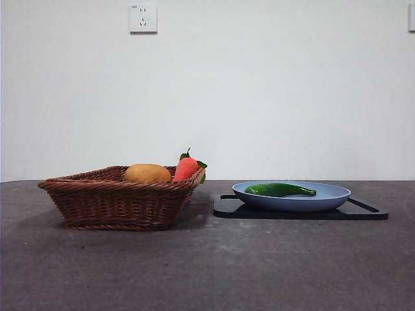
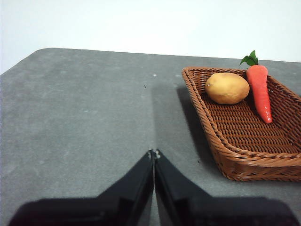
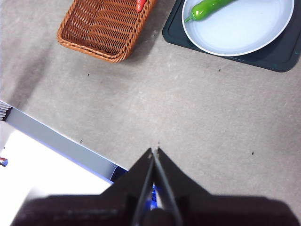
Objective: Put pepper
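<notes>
Right now the pepper (image 1: 280, 190) lies in the pale blue plate (image 1: 331, 199), which stands on a black tray (image 1: 369, 212) to the side of the wicker basket (image 1: 117, 201). Its long axis runs nearly level across the front view, with the thinner end pointing away from the basket. In the right wrist view the pepper (image 3: 209, 8) is well ahead of the right gripper (image 3: 154, 150) and off to one side, lying slanted across the line of the jaws. Only a part of it shows there, because the picture's edge cuts it off.

The right gripper has its two black jaws pressed together and holds nothing; it hangs above bare grey table (image 3: 188, 117). The left gripper (image 2: 154, 152) is also closed and empty, above the table beside the basket's outer wall. I judge the right arm the better one for the pepper, since its camera sees the plate and the left camera does not.

The potato (image 2: 227, 88) and the carrot (image 2: 260, 90) rest side by side in the basket. The task does not name a place for the pepper, so the goal I can only guess; the basket seems likely.

The front view shows no arm at all. The height of either gripper over the table is hard to make out.
</notes>
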`<state>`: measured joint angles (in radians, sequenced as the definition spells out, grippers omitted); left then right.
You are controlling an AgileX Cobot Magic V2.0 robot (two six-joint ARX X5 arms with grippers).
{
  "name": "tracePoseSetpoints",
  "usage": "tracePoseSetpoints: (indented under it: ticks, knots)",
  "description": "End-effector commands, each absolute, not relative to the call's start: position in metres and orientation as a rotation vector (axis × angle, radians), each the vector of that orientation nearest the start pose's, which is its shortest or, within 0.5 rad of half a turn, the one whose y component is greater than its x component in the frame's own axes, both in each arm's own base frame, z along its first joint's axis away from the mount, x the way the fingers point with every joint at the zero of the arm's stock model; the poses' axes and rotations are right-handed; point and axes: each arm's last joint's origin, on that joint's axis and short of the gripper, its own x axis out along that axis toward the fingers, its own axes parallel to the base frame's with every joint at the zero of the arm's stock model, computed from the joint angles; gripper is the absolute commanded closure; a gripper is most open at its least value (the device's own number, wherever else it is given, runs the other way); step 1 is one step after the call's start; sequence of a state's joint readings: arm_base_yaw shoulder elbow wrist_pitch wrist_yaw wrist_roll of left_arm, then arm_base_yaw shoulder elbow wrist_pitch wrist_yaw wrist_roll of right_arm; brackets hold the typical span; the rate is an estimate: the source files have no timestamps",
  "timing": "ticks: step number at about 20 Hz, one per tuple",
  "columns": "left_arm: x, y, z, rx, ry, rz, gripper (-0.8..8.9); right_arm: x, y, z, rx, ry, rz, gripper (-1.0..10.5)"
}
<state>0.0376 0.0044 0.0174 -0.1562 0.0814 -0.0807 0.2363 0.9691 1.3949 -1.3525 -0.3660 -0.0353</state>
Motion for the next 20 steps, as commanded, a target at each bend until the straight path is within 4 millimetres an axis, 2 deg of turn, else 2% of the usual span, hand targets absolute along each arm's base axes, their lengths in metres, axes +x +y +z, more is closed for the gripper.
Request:
tracePoseSetpoints:
  ticks: [1, 9, 11, 14, 17, 20]
  knots:
    - [0.096, 0.002, 0.152, -0.099, 0.142, -0.034, 8.06, 0.120, 0.040, 0.404, 0.019, 0.923, 0.581, 9.4]
    - [0.096, 0.002, 0.152, -0.099, 0.142, -0.033, 8.06, 0.122, 0.040, 0.406, -0.026, 0.877, 0.600, 9.4]
    - [0.096, 0.002, 0.152, -0.099, 0.143, -0.033, 8.06, 0.118, 0.035, 0.416, -0.026, 0.737, 0.574, 9.4]
    - [0.096, 0.002, 0.152, -0.099, 0.142, -0.034, 8.06, 0.101, 0.025, 0.429, -0.013, 0.425, 0.515, 9.4]
    - [0.096, 0.002, 0.152, -0.099, 0.142, -0.033, 8.06, 0.087, 0.019, 0.409, -0.012, 0.223, 0.465, 9.4]
    - [0.096, 0.002, 0.152, -0.099, 0.142, -0.033, 8.06, 0.084, 0.016, 0.364, -0.034, 0.077, 0.382, 9.4]
